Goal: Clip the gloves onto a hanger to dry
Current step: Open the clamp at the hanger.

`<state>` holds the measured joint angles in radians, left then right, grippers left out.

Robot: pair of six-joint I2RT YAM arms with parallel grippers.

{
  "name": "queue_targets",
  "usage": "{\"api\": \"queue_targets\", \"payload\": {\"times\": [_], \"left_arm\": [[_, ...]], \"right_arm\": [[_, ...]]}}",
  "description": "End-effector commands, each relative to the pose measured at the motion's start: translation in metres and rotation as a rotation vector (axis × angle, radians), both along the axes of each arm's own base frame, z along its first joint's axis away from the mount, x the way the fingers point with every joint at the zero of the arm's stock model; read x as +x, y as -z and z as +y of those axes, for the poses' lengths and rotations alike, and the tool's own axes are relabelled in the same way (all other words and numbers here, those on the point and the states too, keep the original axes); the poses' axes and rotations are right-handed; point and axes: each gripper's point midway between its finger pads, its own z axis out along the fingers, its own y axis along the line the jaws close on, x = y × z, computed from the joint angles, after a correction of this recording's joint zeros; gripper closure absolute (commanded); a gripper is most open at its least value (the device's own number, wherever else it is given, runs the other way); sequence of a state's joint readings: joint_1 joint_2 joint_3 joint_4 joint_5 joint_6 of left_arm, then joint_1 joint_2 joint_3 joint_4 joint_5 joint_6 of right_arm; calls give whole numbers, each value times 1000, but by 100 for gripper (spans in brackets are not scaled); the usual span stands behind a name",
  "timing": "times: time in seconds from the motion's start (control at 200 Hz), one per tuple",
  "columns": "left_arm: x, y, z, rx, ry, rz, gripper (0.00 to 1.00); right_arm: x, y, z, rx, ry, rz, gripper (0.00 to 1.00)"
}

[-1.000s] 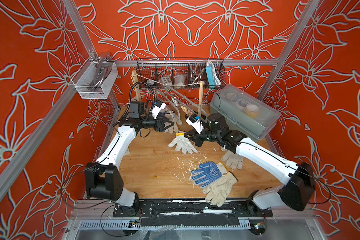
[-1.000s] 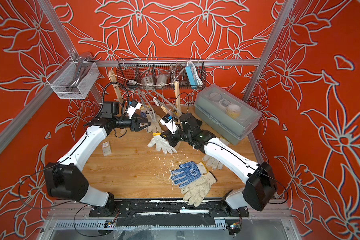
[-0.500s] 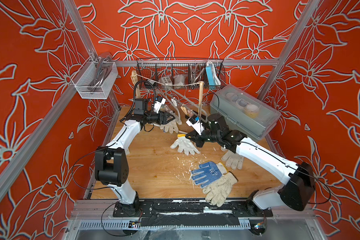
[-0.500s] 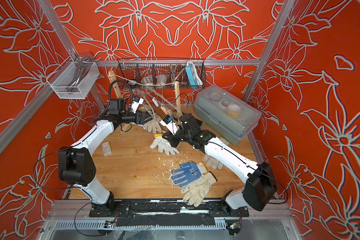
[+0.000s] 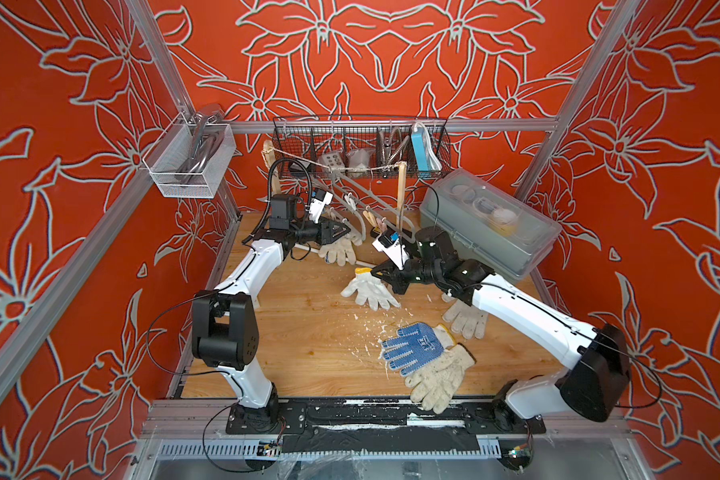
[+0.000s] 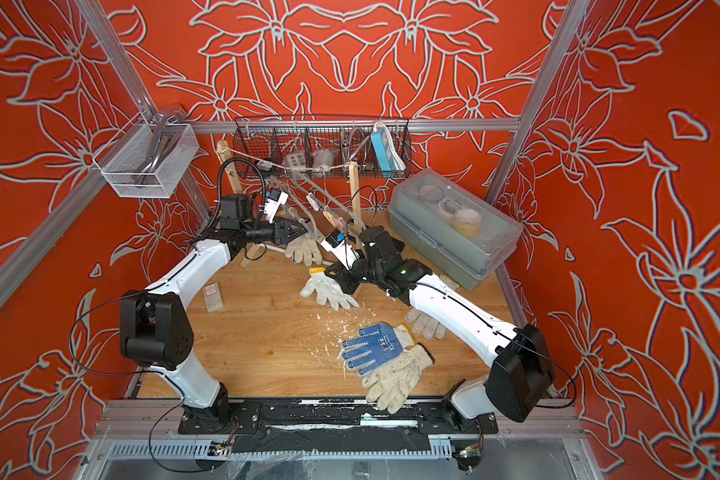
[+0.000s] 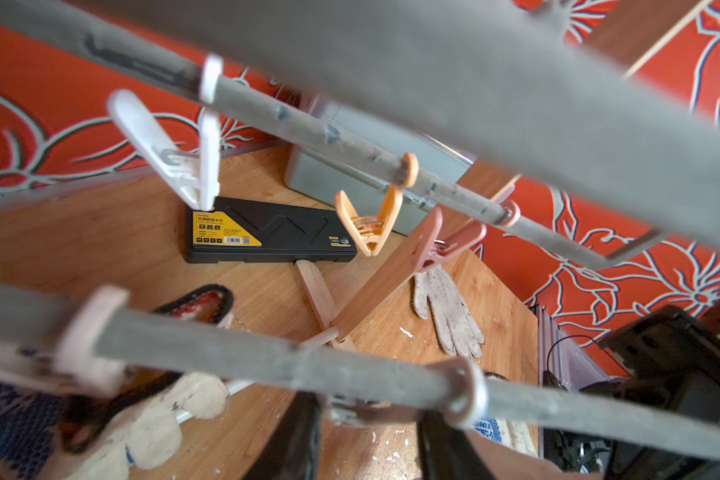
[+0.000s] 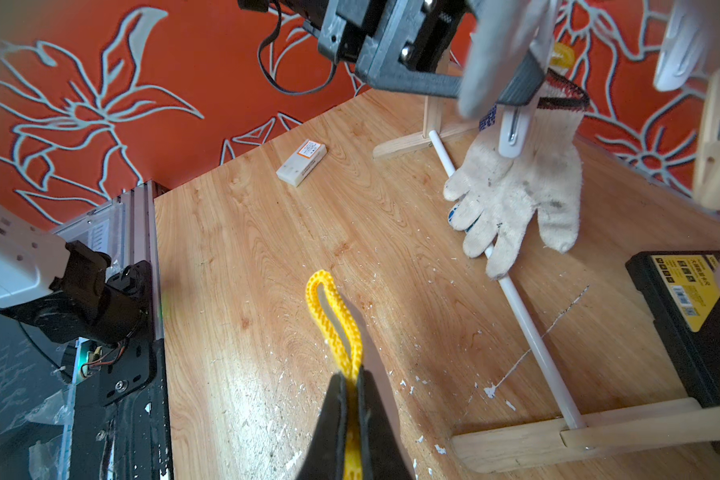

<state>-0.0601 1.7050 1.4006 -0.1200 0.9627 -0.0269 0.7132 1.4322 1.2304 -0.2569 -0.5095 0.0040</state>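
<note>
Chinese characters on black case (image 7: 292, 232)

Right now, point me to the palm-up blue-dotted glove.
In a top view, the blue-dotted glove lies on the table, near the front on the robot's right side, overlapping an off-white glove.

Hanging glove (image 5: 338, 250) fingers-down, yellow-cuffed glove (image 5: 368, 289) cuff-up, blue-dotted glove (image 5: 412, 347) overlapping another

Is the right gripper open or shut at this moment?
Shut on a white glove: in the right wrist view, the right gripper presses its jaws together on the glove's yellow cuff edge, with no gap.
</note>
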Motion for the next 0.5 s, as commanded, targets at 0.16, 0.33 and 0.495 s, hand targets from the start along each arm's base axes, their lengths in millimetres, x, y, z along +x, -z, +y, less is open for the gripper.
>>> {"api": "queue_targets", "payload": {"times": [0.16,0.33,0.495], "left_arm": [[-8,-13,-2,41,45,-94,82],[-23,-17,-4,55,100,-122,87],[-41,-23,-8,60,176,-148,88]], "right_arm": [[8,-8,2,-8,-14,-37,100],[16,-2,3,-53,-29,-55,100],[23,8,7,-131,-74,-78,100]]}}
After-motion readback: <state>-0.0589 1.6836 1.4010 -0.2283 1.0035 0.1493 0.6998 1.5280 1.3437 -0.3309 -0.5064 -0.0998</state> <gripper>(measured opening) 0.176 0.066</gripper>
